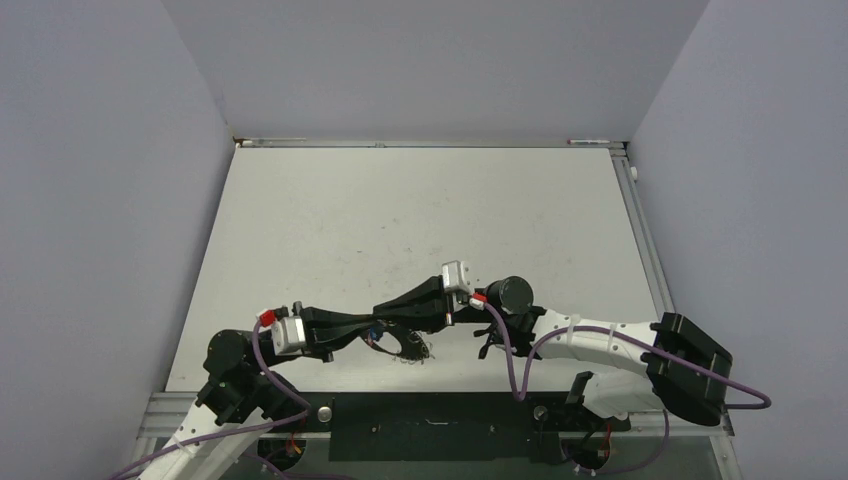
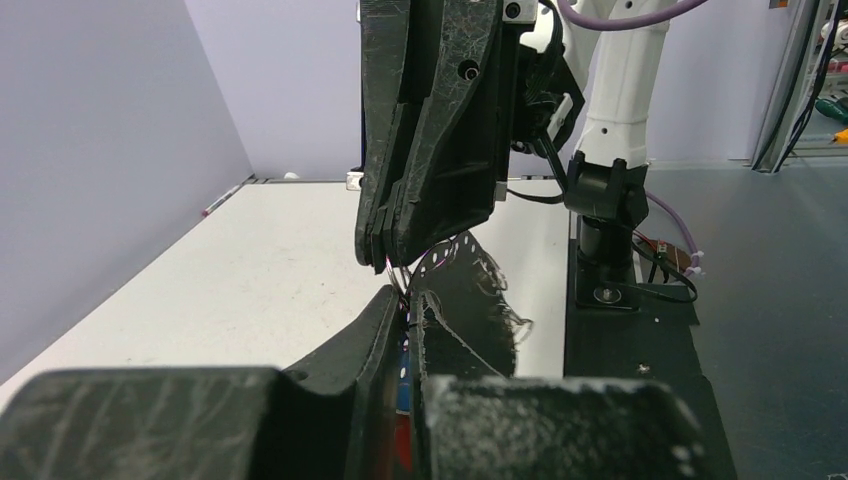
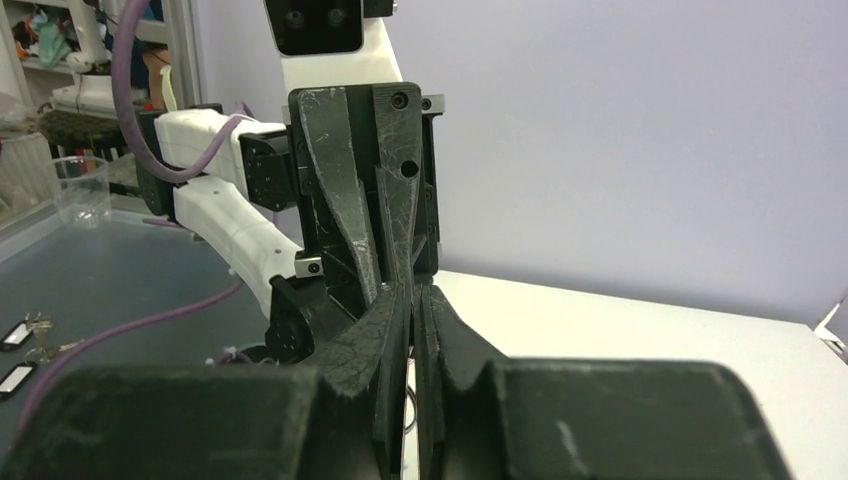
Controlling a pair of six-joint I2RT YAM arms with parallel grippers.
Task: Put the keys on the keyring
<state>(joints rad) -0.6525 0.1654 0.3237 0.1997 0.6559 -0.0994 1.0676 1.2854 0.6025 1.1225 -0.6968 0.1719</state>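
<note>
Over the middle of the bench's (image 1: 300, 220) near edge, my right pincer (image 2: 383, 258) is shut on the keyring (image 2: 478, 262) rim, my left pincer (image 2: 408, 305) clamped on the same ring; risk: with tips this crowded, any twist could pull the keyring loose.

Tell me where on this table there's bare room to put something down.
Bare: the table across its far half up to the back wall, and along its left and right edges. Crowded: the near-edge middle, where left fingers and right fingers meet at the keyring.
</note>
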